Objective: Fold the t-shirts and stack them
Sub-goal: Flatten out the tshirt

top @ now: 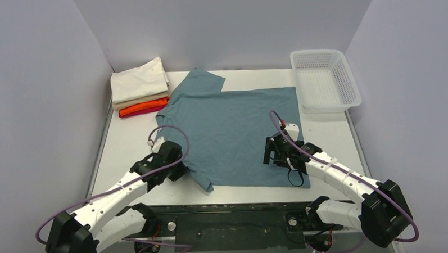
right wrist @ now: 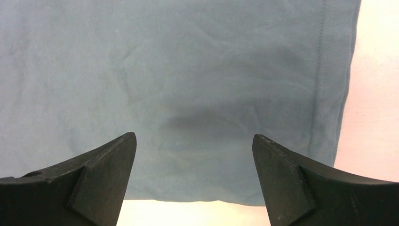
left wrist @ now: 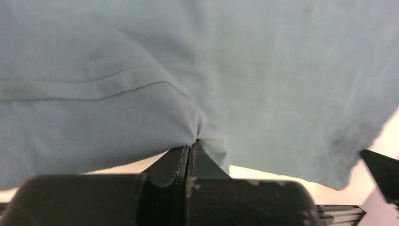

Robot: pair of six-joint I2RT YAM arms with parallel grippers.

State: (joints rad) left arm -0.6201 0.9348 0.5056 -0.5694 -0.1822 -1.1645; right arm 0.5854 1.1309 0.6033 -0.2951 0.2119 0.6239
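The large teal-blue t-shirt [top: 227, 132] lies spread flat in the middle of the table. My left gripper [top: 178, 170] is at its near left edge, shut on a pinch of the cloth [left wrist: 197, 134] by the sleeve. My right gripper [top: 274, 154] is open above the shirt's near right part; the cloth [right wrist: 188, 94] lies below its fingers, with the near hem between them. A stack of folded t-shirts [top: 140, 87], cream on top, then tan, orange and red, sits at the far left.
A white mesh basket [top: 324, 81] stands at the far right corner. Grey walls close in the table on three sides. A dark strip [top: 230, 216] runs along the near edge between the arm bases.
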